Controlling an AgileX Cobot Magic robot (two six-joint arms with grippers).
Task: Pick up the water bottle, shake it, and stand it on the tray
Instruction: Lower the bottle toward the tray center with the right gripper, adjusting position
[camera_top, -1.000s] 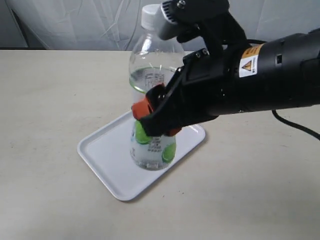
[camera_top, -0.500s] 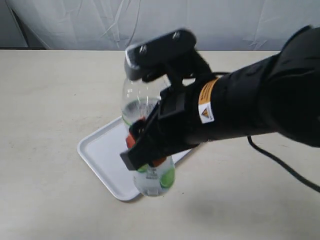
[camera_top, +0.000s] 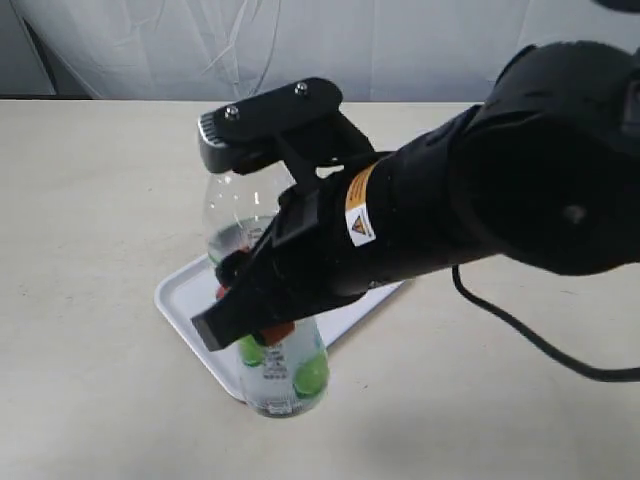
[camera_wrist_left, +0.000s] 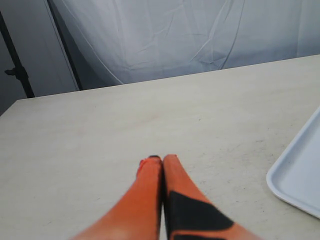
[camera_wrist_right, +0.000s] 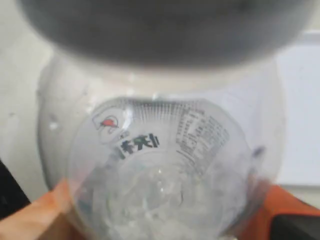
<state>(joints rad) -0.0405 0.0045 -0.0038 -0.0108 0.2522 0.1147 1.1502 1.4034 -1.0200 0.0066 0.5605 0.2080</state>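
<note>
My right gripper (camera_top: 262, 318) is shut on the water bottle (camera_top: 285, 375), a clear plastic bottle with green marks on its label. It holds the bottle upright in the air above the near edge of the white tray (camera_top: 200, 305). The black wrist camera hides the cap. In the right wrist view the bottle (camera_wrist_right: 160, 170) fills the frame between the orange fingers (camera_wrist_right: 45, 212), with water inside. My left gripper (camera_wrist_left: 162, 159) is shut on nothing, well above bare table, with a corner of the tray (camera_wrist_left: 300, 180) off to one side.
The beige table (camera_top: 90, 180) spreads around the tray. A white cloth backdrop (camera_top: 300, 45) hangs behind the far edge. The right arm's black body (camera_top: 480, 200) covers much of the tray's right part.
The right arm has swung the bottle leftward, downward and nearer over the last second, from above the tray's middle to its near edge. The left gripper has stayed shut and still.
</note>
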